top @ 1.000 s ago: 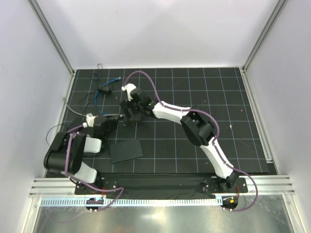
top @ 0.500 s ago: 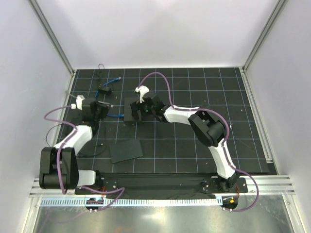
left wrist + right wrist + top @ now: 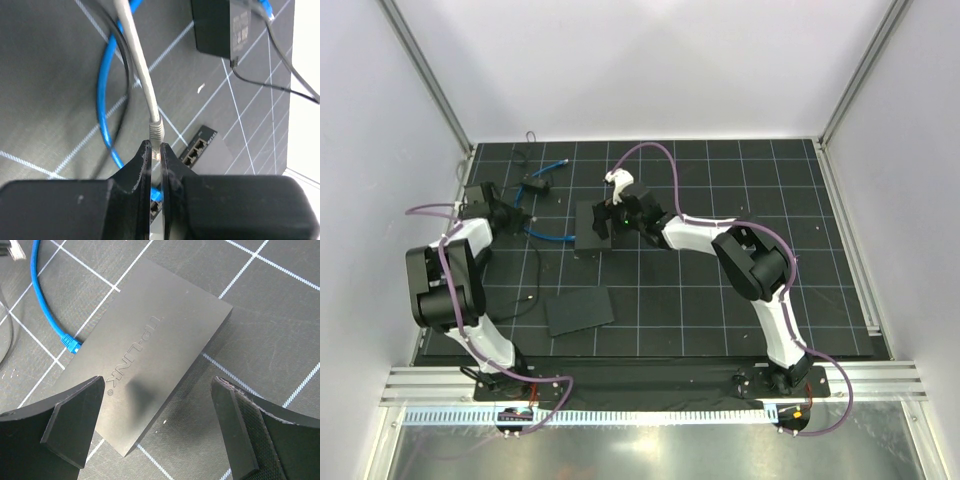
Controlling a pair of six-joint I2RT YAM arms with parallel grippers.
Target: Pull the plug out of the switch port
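The left gripper (image 3: 156,152) pinches the grey cable (image 3: 142,75) end; the right gripper (image 3: 157,425), spread wide, hovers over the TP-Link switch (image 3: 150,360), blue plug (image 3: 71,344) seated.

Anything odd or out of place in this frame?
Yes. The left jaws are shut on the grey cable end, not the blue one. The plug on the blue cable looks seated in the switch, with the right jaws open above it.

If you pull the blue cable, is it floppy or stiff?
Probably floppy: the blue cable lies in a loose curve. Likely light, being so thin. Its plug seems seated in the switch, so that end may tug back.
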